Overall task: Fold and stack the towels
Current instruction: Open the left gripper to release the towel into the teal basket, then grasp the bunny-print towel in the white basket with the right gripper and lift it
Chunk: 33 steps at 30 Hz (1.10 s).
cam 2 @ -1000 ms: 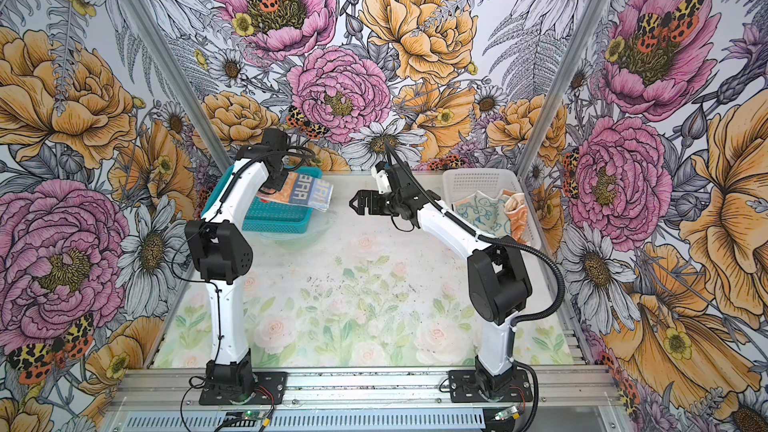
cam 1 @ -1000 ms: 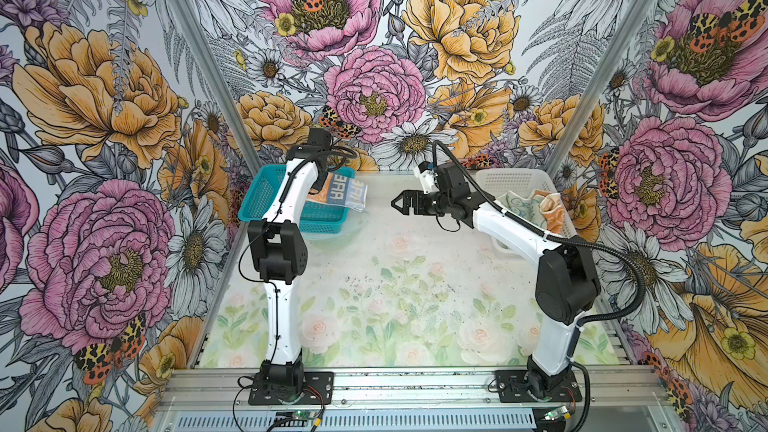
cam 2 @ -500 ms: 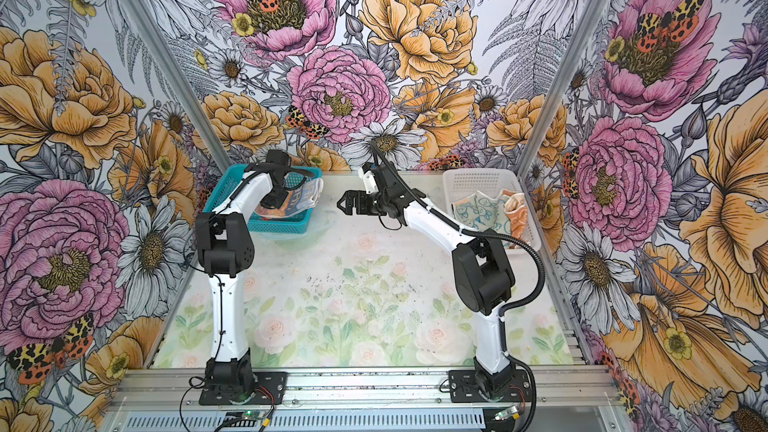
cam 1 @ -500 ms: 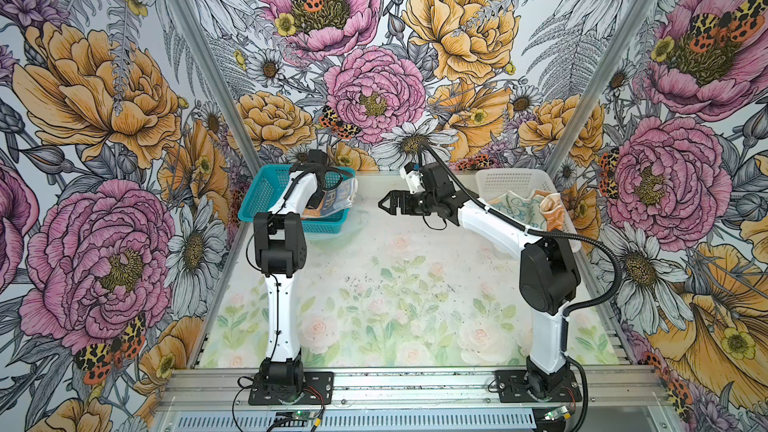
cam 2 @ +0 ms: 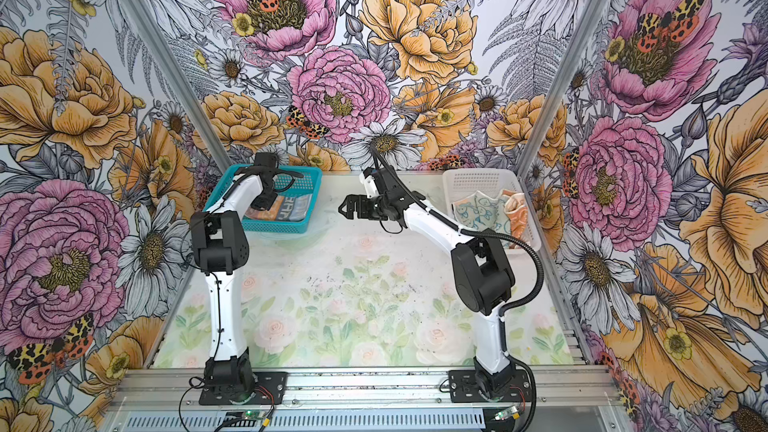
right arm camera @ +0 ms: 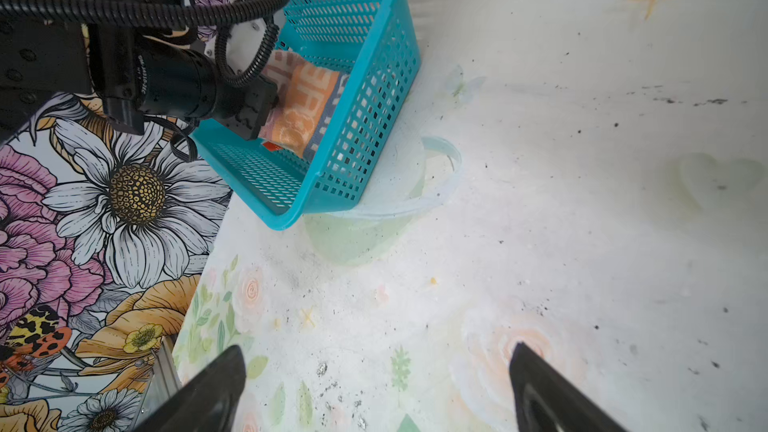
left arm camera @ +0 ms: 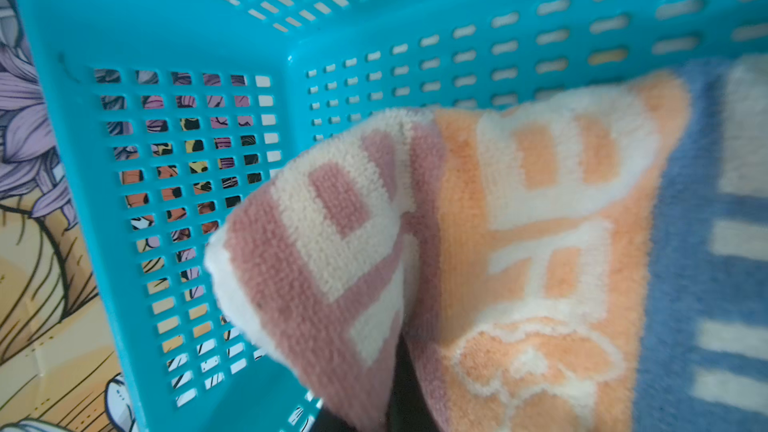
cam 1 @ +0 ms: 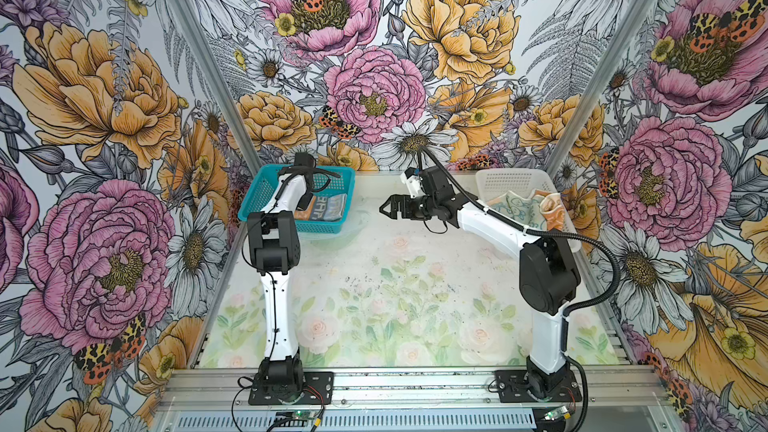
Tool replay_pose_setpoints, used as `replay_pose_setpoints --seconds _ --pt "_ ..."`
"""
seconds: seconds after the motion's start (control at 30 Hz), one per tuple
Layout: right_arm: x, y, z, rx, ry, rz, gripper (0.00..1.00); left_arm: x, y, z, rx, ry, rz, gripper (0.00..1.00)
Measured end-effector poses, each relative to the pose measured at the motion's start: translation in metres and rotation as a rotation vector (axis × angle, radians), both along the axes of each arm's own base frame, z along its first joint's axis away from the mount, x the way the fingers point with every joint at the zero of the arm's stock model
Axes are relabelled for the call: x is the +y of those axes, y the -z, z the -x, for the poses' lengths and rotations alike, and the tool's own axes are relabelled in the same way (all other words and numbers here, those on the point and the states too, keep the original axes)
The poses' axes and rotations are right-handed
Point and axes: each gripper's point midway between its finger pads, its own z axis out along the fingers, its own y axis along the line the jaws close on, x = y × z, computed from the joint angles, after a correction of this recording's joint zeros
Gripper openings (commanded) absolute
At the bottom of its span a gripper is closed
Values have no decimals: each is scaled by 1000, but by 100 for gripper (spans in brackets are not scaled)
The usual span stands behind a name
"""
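My left gripper [left arm camera: 399,392] pinches striped towel [left arm camera: 540,222] inside teal basket [left arm camera: 166,35]; right gripper [right arm camera: 378,349] fully spread, empty, above table [cam 1: 374,284].

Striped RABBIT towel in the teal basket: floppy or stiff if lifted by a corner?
Probably floppy: the pink, orange and blue striped fleecy towel curls over in a soft fold inside the teal plastic mesh basket. Its fuzzy pile looks grippy, so slipping seems unlikely. Thin cloth, likely light.

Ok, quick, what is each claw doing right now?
Left gripper: shut on the striped towel, inside the teal basket.
Right gripper: open, holding nothing, above the table.
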Motion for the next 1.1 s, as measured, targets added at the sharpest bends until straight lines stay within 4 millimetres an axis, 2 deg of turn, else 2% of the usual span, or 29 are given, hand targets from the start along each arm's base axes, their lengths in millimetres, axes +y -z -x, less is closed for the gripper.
replay_pose_setpoints --seconds 0.1,0.2,0.23,0.27,0.37,0.53,0.67,0.77,0.9,1.03,1.1 --pt "-1 4 3 12 -1 7 99 5 -2 -4 -17 -11 -14 0" --pt "-1 6 4 18 -2 12 99 9 4 -3 -5 -23 -33 2" --pt "-1 6 5 19 -3 13 99 11 6 -3 0 -26 -36 15" --pt "-1 6 5 20 -2 13 99 12 9 -2 4 -32 -38 42" --pt "-2 5 8 22 1 24 99 17 11 -1 5 -52 -49 99" --pt "-12 -8 12 -1 13 54 99 18 1 -3 -40 -90 -56 99" --pt "-35 -33 12 -53 50 81 99 5 -25 -6 -101 -87 -49 99" --pt "-74 -58 6 -98 129 97 99 -18 -62 -12 -177 -52 -45 99" --pt "-156 -82 -10 -147 324 145 99 -67 -124 -16 -311 21 -27 99" --pt "-237 -80 -18 -134 524 212 99 -123 -172 -9 -416 109 2 99" --pt "-276 -67 -18 -99 618 253 99 -157 -189 -4 -453 168 19 99"
